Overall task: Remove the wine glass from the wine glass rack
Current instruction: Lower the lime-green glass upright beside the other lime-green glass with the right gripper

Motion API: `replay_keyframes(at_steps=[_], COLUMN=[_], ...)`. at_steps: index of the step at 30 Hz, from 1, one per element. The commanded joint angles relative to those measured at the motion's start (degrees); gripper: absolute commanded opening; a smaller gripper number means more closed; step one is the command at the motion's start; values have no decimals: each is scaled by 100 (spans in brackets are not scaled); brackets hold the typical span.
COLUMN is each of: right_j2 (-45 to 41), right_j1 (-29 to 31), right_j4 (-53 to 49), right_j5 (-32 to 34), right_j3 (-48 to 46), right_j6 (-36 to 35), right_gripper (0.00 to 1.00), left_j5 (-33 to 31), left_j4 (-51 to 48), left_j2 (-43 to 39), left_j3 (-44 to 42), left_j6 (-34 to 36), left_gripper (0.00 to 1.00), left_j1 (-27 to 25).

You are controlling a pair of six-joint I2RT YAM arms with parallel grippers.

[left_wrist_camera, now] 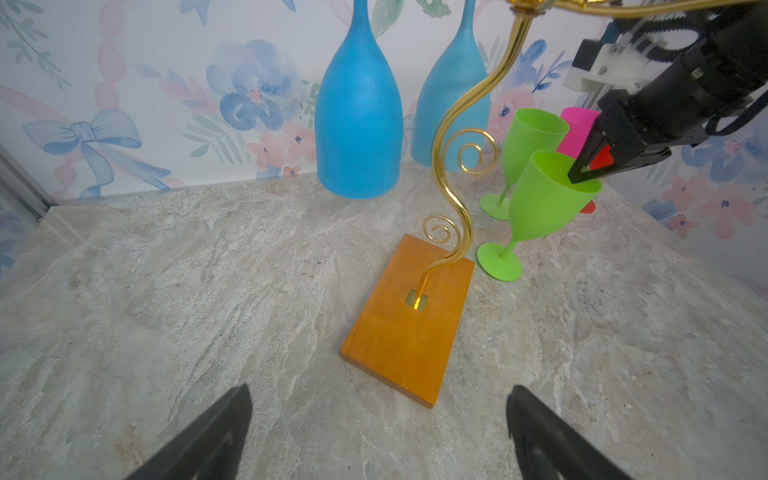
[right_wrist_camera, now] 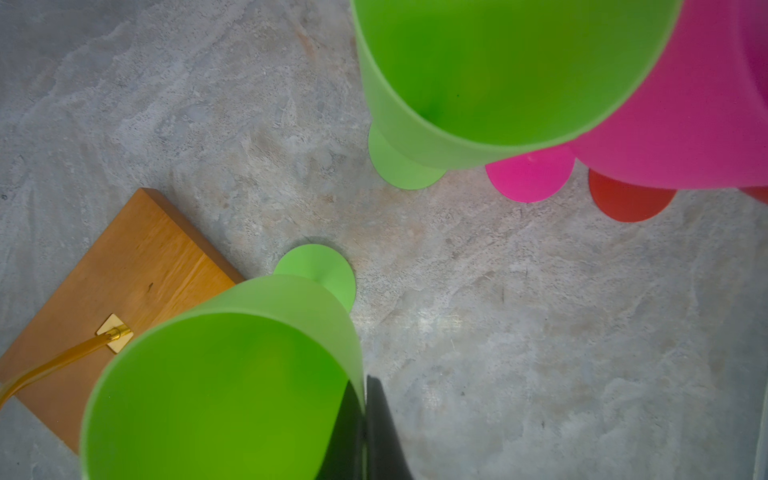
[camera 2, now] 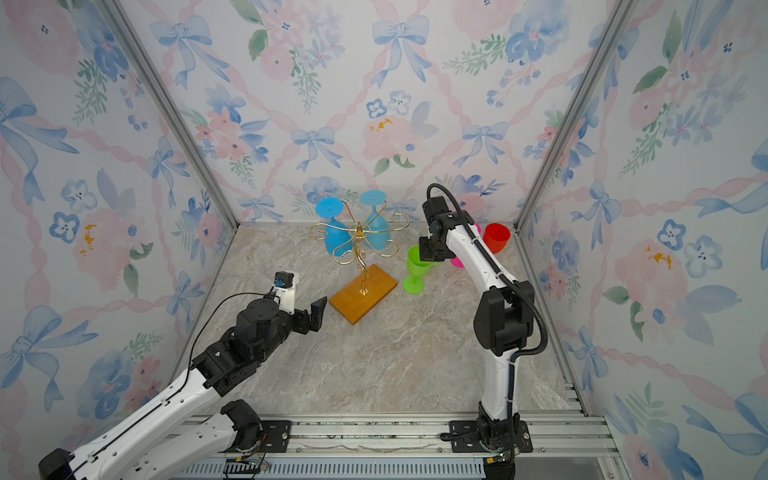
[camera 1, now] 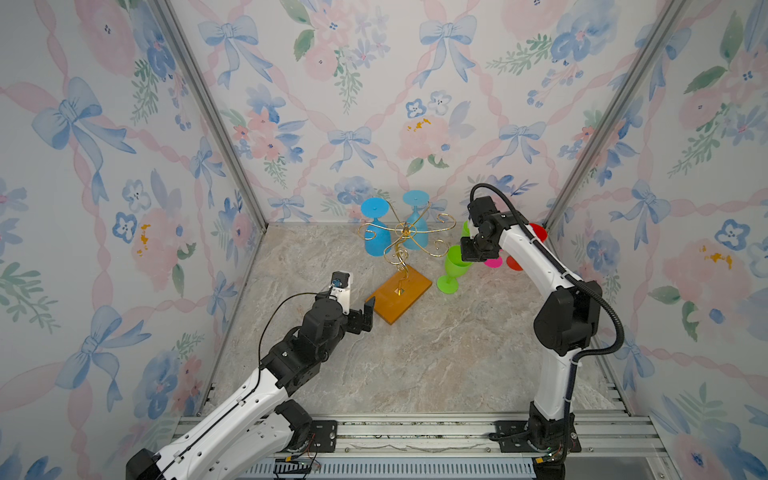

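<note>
Wine glass: the green wine glass [camera 1: 456, 259] [left_wrist_camera: 544, 195] [right_wrist_camera: 216, 395] is off the wine glass rack [camera 1: 400, 293] [camera 2: 363, 293] [left_wrist_camera: 409, 324]. Its foot is down at the worktop [camera 1: 415, 365] just beside the rack's wooden base, on the side facing the right arm, with a strip of bare stone between foot and base.
Grip: the right tool [left_wrist_camera: 579, 176] [right_wrist_camera: 365, 386] is clenched on this glass's rim. One finger is inside the bowl, seen dark through the green wall, and the other is outside against it.
Rack: gold wire with curled arms, on a scrolled stem set into an orange-brown rectangular base that lies flat on the worktop.
On the rack: two blue wine glasses [camera 1: 376, 243] [camera 1: 415, 235] hang upside down from arms on the rack's far side, toward the back wall. Their feet are above the wire and their bowls below.
Off the rack: a second green wine glass [left_wrist_camera: 532, 137] [right_wrist_camera: 498, 75] stands upright beyond the held one, farther from the rack. A pink wine glass [left_wrist_camera: 575, 133] [right_wrist_camera: 685, 116] is close behind that one, and a red wine glass [camera 2: 496, 237] is farthest from the rack.
Left tool: the left tool [camera 1: 365, 311] [camera 2: 318, 309] [left_wrist_camera: 379, 390] is released, its fingers spread wide with nothing between them. It is held high, toward the corner of the rack's base that faces the left arm, and does not touch it.
Surroundings: the worktop has a grey-beige marble pattern. The walls [camera 1: 374, 104] around the rack carry blue bows and pink flowers.
</note>
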Motion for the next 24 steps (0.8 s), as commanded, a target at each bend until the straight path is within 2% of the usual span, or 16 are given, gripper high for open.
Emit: replay_keyframes(at_steps=[1,7,17,22,24], right_j2=[68,66,-27,-275,-518], right_j1=[72,72,29,-17,-42], right_j4=[99,205,378,362,432], right_j5=[58,-125,-270,-302,-302], right_j3=[99,65,-51,-112,-240], right_j6=[111,181,251,211,190], right_gripper=[5,8,23,36,53], left_j5=[-52,-37,-77,-113,-267], left_j4=[-90,-133,-264,-397,-565], left_j2=[-125,-104,-243,-222,-102], left_j3=[234,291,374,521,660], left_j6=[-33,15,56,87,98], left_gripper=[98,98,98,98,98], left_j1=[46,56,55,68,100])
